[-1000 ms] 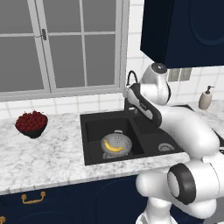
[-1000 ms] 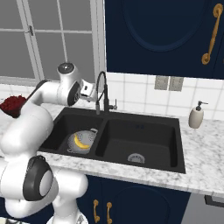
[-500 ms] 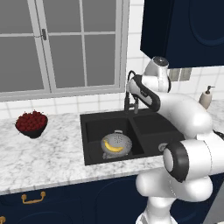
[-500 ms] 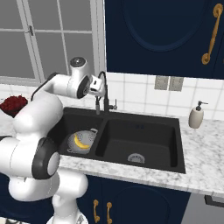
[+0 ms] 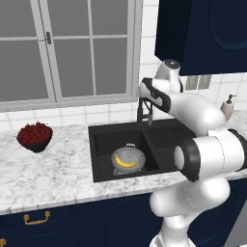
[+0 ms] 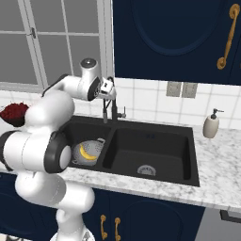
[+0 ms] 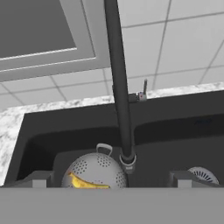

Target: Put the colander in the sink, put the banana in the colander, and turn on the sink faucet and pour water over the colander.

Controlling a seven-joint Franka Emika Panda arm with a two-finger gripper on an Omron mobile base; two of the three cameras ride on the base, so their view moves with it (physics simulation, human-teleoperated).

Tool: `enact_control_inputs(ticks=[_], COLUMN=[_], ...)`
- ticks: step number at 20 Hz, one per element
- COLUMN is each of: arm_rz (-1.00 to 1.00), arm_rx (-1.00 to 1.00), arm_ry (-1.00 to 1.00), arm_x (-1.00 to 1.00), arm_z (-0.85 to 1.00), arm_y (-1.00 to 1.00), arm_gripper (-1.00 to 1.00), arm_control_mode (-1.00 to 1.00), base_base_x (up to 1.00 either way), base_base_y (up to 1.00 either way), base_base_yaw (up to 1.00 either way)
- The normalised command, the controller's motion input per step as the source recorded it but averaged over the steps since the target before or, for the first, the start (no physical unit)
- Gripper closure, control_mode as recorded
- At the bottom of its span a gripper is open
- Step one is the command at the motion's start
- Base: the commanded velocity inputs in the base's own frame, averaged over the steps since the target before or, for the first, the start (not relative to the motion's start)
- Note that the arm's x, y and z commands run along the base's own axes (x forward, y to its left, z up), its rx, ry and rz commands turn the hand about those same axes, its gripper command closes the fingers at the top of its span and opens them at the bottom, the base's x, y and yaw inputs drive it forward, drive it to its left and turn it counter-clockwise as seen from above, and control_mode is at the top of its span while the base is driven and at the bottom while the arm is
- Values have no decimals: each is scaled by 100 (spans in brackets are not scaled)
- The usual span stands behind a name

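- The colander (image 5: 128, 157) is seen standing in the left basin of the sink (image 5: 154, 141), upright on the basin floor, with one loop handle toward the back wall.
- The banana (image 5: 125, 163) is seen lying inside the colander, curved along its front side.
- In the hand view the colander (image 7: 94, 172) and the banana (image 7: 85, 182) are shown low in the frame, just left of the faucet's spray head.
- The faucet (image 7: 119, 83) is seen rising from the back edge of the sink, between the two basins, with a small lever (image 7: 143, 91) beside its base.
- The gripper (image 6: 109, 90) is held up at the top of the faucet (image 6: 112, 107), against its neck; the two finger tips (image 7: 38, 179) are seen well apart, so the pincer is spread wide with nothing between the tips.
- A bowl of red fruit (image 5: 34, 136) is seen on the counter (image 5: 53, 169), well left of the sink.
- A soap dispenser (image 6: 211, 124) is seen on the counter to the right of the sink.
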Motion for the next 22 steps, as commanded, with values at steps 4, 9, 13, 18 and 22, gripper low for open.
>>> enact_control_inputs(ticks=[4,9,13,18,22], arm_rz=[0,0,0,0,0], arm_rx=[0,0,0,0,0], arm_ry=[0,0,0,0,0], arm_x=[27,26,34,24,17], arm_z=[-2,-2,-2,-1,-5], arm_y=[-5,-1,-3,-7,-14], arm_gripper=[-100,-100,-100,-100,-100], arm_control_mode=[-100,-100,-100,-100,-100], base_base_x=[0,0,0,0,0], base_base_y=[0,0,0,0,0], base_base_yaw=[0,0,0,0,0])
